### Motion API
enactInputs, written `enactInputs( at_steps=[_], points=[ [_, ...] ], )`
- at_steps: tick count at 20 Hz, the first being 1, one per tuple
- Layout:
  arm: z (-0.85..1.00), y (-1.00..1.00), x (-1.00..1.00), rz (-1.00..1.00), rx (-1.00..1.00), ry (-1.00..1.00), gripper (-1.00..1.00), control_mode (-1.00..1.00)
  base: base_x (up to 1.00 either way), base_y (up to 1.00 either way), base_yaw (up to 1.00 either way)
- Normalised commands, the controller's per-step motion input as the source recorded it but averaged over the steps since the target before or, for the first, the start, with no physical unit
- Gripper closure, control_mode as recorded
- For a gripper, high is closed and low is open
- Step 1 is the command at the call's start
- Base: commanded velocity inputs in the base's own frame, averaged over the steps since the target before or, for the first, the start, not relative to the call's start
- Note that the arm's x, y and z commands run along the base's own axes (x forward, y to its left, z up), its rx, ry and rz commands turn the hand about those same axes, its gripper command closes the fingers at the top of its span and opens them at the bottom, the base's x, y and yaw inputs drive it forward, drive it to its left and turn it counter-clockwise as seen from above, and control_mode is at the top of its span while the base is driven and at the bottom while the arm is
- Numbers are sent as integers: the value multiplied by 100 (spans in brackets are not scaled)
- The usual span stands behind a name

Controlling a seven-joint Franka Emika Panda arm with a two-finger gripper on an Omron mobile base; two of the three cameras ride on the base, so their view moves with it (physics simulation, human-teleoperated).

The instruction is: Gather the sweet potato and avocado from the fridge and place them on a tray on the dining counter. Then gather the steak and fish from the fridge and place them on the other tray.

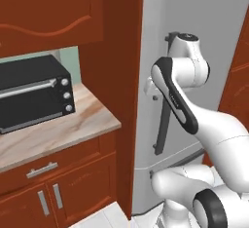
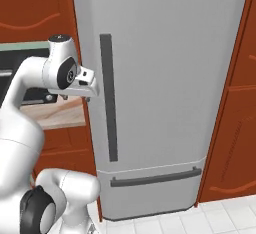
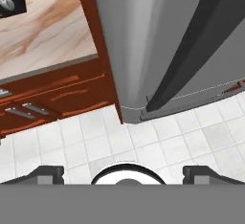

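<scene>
The fridge (image 2: pixel 165 93) stands shut — a tall silver-grey door with a long dark vertical handle (image 2: pixel 108 98) down its left part and a second, horizontal handle (image 2: pixel 156 178) on the lower drawer. Red-brown wooden cabinets (image 2: pixel 237 103) flank it on both sides. The claw (image 2: pixel 90 89) hangs just left of the vertical handle, near the door's edge, apart from the bar. In the hand view its two dark fingertips (image 3: pixel 48 173) sit far apart at the bottom, released and gripping nothing, with the handle slanting above them and the white tiled floor (image 3: pixel 158 141) below. In the left base view the white arm (image 1: pixel 180 95) crosses in front of the handle. To the fridge's left a beige marbled bench (image 1: pixel 58 129) carries a black toaster oven (image 1: pixel 34 93), with drawers and doors beneath.
</scene>
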Motion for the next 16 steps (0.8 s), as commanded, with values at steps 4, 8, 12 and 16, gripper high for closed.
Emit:
enactInputs(
  at_steps=[4, 8, 12, 16],
  points=[
    [0, 0, 0, 0, 0, 0, -100, 100, 0, 57, -35],
    [0, 0, 0, 0, 0, 0, -100, 100, 15, 57, -29],
    [0, 0, 0, 0, 0, 0, -100, 100, 36, 35, -23],
    [0, 0, 0, 0, 0, 0, -100, 100, 14, 8, -12]
  ],
)
